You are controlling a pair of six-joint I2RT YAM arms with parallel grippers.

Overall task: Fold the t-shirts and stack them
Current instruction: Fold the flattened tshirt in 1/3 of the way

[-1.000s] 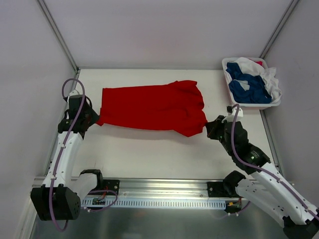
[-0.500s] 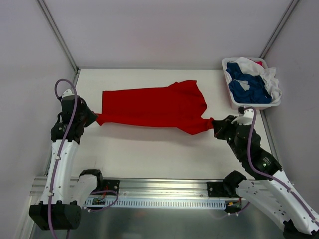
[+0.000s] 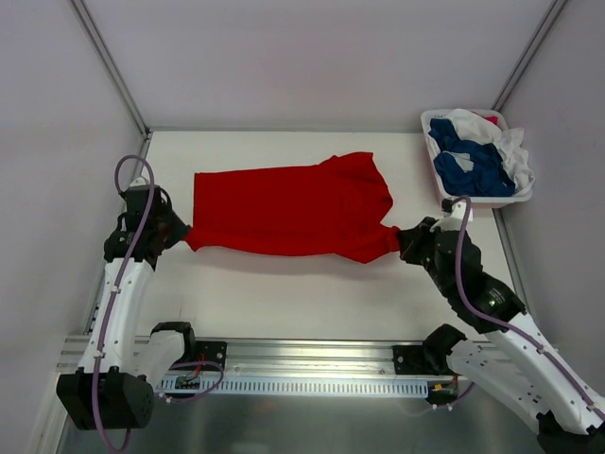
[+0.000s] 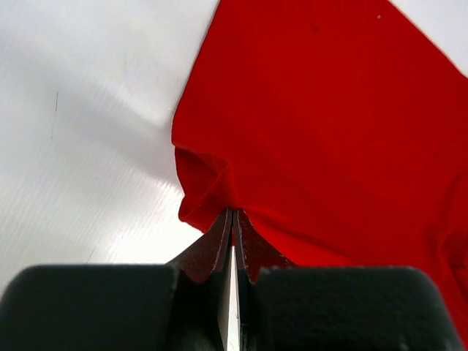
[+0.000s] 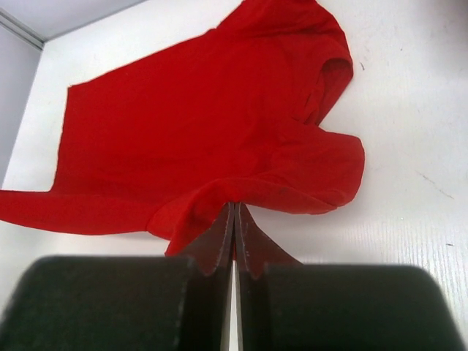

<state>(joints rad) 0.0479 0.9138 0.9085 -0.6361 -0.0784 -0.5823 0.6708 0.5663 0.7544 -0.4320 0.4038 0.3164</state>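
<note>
From the top camera I see a white table [image 3: 284,293] closed in by pale walls [image 3: 57,142] on the left, back and right, with a metal rail [image 3: 302,355] along the near edge. The red t-shirt [image 3: 288,213] lies spread across the middle of the table, stretched left to right. The left gripper [image 3: 180,232] pinches its near left corner, close to the left wall. The right gripper [image 3: 402,241] pinches its near right corner. A white basket [image 3: 477,200] sits in the far right corner with the dark blue and white t-shirts [image 3: 468,165] heaped inside. It stands just beyond the right gripper. Bare table runs between the shirt and the rail, and a narrower strip lies behind the shirt.

On the left wrist camera, the jaws are pressed together on a bunched fold of red cloth. Bare white table shows to one side.

On the right wrist camera, the jaws are likewise clamped on a fold of the shirt's edge. The rest of the garment lies flat beyond, with open table past the sleeve.
</note>
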